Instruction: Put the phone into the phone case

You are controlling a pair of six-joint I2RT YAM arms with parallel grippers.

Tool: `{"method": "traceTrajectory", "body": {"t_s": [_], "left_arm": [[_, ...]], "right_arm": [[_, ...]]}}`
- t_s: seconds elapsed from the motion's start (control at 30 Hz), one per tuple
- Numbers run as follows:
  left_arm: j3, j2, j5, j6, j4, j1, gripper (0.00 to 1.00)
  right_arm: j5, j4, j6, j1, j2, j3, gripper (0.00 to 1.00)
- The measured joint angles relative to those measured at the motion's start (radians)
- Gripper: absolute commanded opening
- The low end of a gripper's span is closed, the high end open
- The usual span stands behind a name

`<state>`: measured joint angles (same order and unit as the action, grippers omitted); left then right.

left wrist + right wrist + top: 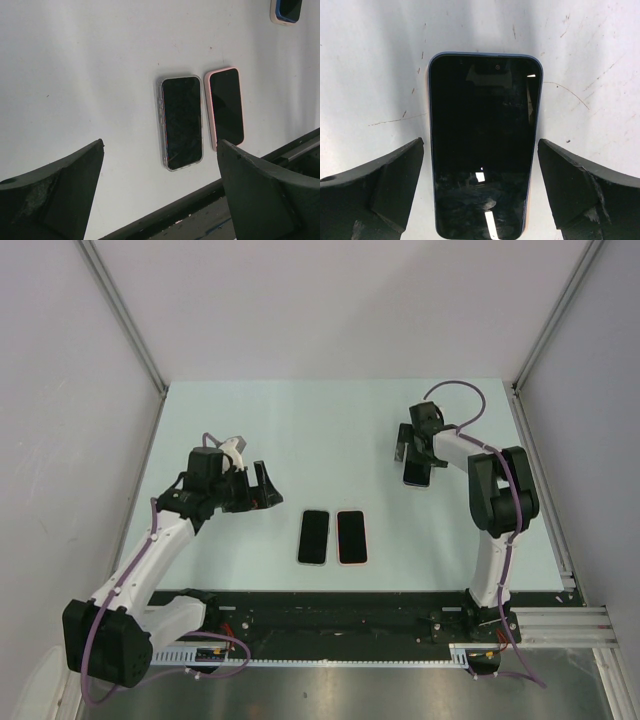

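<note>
A dark-screened phone with a blue rim lies flat on the table at the right. A pale peach case edge shows along its right side; I cannot tell whether the phone is fully seated in it. My right gripper is open just above this phone, one finger on each long side, not touching. In the top view the right gripper covers most of the phone. My left gripper is open and empty, above the table left of the middle phones.
Two more phones lie side by side near the front middle: one in a clear case, one in a pink case. The black front rail runs in front of them. Grey walls enclose the table.
</note>
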<state>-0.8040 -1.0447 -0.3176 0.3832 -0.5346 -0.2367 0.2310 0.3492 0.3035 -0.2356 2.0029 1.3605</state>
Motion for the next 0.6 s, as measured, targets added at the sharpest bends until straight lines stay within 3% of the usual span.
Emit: {"method": "traceTrajectory", "body": {"t_s": [0.17,0.6], "left_arm": [[0.0,-0.001,-0.001,0.0,0.0,0.0,0.98],[0.0,-0.002,-0.004,0.0,0.0,0.0,0.98]], "right_arm": [[-0.003,-0.013,-0.003,0.004,0.002,0.0,1.0],[-0.042,-0.014,-0.064,0.003,0.013,0.005,0.73]]}}
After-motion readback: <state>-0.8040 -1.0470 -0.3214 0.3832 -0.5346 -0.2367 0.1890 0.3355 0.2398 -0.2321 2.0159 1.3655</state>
